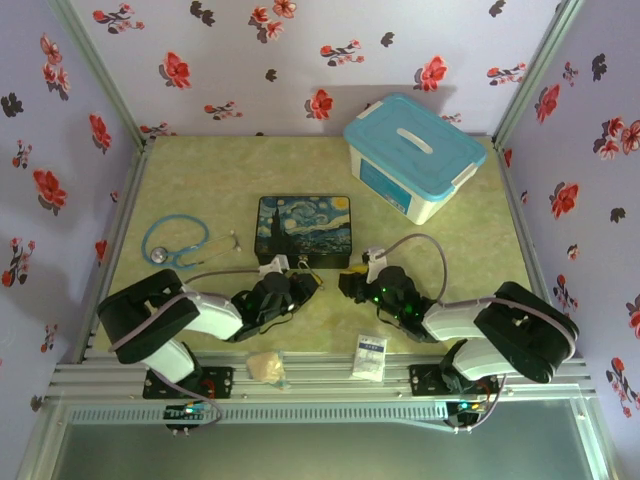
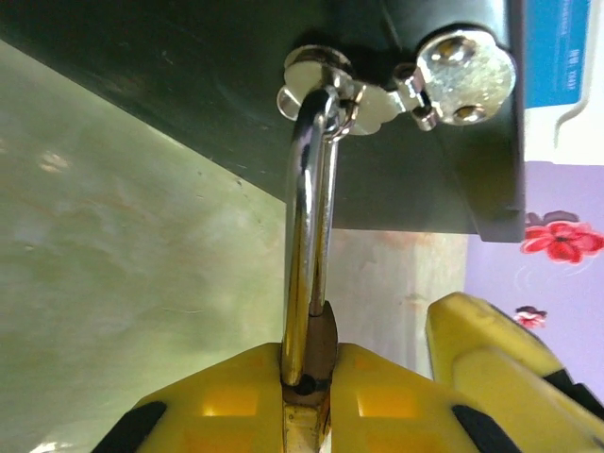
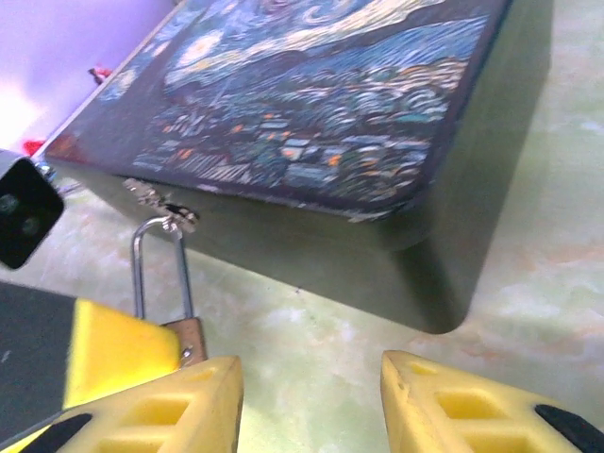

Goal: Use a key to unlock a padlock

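Note:
The padlock hangs by its silver shackle from the clasp on the front of the painted tin box. My left gripper is shut on the brass body, its yellow fingers pressed to both sides. In the right wrist view the padlock sits at the lower left with the shackle rising to the clasp. My right gripper stands open just right of it, with bare table between its fingers. The key is hidden.
A white bin with a blue lid stands at the back right. A blue stethoscope lies left of the tin. A white packet and a crumpled beige wad lie on the front rail.

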Tool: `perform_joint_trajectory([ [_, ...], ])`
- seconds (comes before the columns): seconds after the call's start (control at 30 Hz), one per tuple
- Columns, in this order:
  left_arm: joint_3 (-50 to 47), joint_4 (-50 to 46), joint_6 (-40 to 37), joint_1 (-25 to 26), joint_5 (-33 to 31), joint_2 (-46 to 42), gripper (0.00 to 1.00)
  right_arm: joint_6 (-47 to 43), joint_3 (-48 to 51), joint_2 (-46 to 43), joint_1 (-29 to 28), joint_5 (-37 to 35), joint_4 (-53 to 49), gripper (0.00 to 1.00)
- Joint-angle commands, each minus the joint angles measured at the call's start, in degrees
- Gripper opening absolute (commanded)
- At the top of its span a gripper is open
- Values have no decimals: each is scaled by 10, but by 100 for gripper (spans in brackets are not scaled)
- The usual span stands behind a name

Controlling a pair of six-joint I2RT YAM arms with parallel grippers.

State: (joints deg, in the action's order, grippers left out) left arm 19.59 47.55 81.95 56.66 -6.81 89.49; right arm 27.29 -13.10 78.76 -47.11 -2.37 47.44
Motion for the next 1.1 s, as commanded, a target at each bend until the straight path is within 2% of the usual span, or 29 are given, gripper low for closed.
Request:
perform_joint_trajectory([
  [0.0, 8, -89, -50, -21, 17, -28, 0, 29, -31, 15, 3, -48, -27, 43],
  [0.13, 18, -190, -91, -46, 36, -73, 0, 44, -43, 28, 3, -81, -33, 42],
  [0.3, 68, -371, -171, -62, 31, -126, 0, 72, -47, 63, 2, -65, 11, 42],
  [0.43, 75, -396, -197, -84, 53, -123, 0, 103, -43, 113, 3, -61, 89, 43],
  [0.63, 91, -406, -219, -89, 83, -99, 0, 118, -56, 178, -2, -53, 159, 44],
  [0.73, 108, -445, -239, -89, 81, -95, 0, 112, -51, 193, -8, -64, 197, 44],
  [0.87, 136, -522, -275, -90, 56, -104, 0, 86, -38, 175, -34, -112, 174, 45],
  [1.07, 178, -611, -315, -91, 15, -100, 0, 24, -71, 161, -84, -152, 68, 48],
])
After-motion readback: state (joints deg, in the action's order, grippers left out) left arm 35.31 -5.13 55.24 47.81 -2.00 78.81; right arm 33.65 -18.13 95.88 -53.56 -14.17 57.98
